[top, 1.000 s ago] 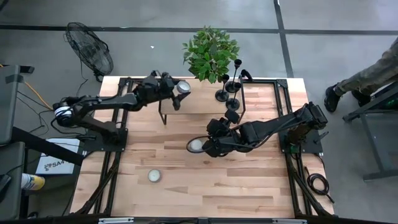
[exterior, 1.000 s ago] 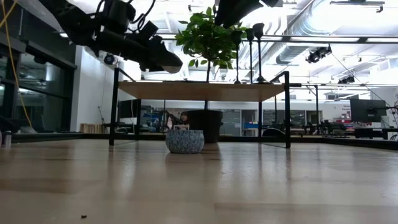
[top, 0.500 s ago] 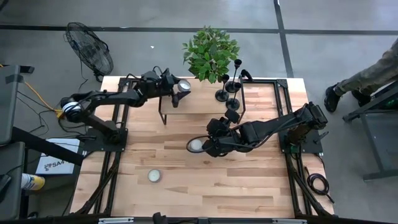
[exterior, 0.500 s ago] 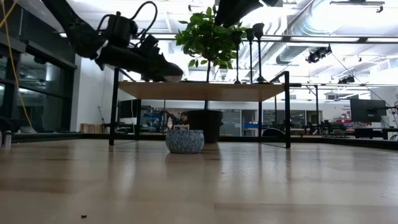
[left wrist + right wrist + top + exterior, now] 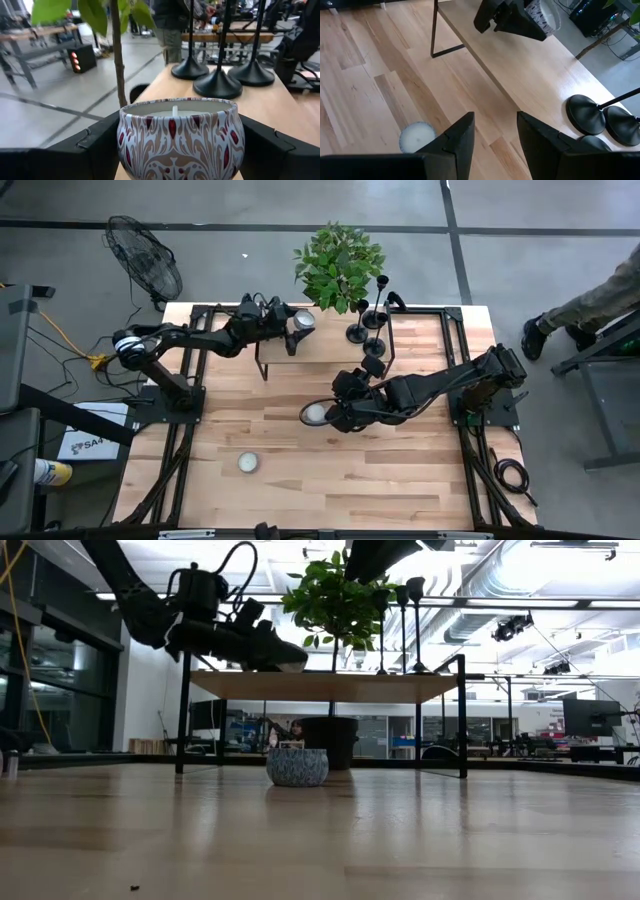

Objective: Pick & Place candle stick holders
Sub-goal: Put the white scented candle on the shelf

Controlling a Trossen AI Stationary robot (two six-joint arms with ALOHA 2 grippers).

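Pale wooden planks make up the tabletop (image 5: 300,470), which stands on a grey concrete floor with a black floor fan (image 5: 145,262) off its far left corner and a leafy potted plant (image 5: 337,265) at the middle of its far edge. A person's leg and shoe (image 5: 575,310) show at the right side of the room. On the tabletop sits a low riser shelf (image 5: 320,345) with a black frame and a light wood top.

At the shelf's far right stand the three black candle stick holders (image 5: 368,330), close together, upright on round flared bases; the left wrist view shows those bases (image 5: 217,82) just behind the tin.

Over the shelf's far left part, the left claw (image 5: 298,330) is spread wide around a patterned candle tin (image 5: 181,135), one dark finger on each side of it. Whether the tin rests on the shelf top I cannot tell.

In front of the shelf, the right claw (image 5: 335,412) hangs above the tabletop with its fingers (image 5: 460,137) partly apart and nothing between them. A white candle (image 5: 314,414) lies just beside it, and another candle (image 5: 248,463) sits well apart toward the near left.
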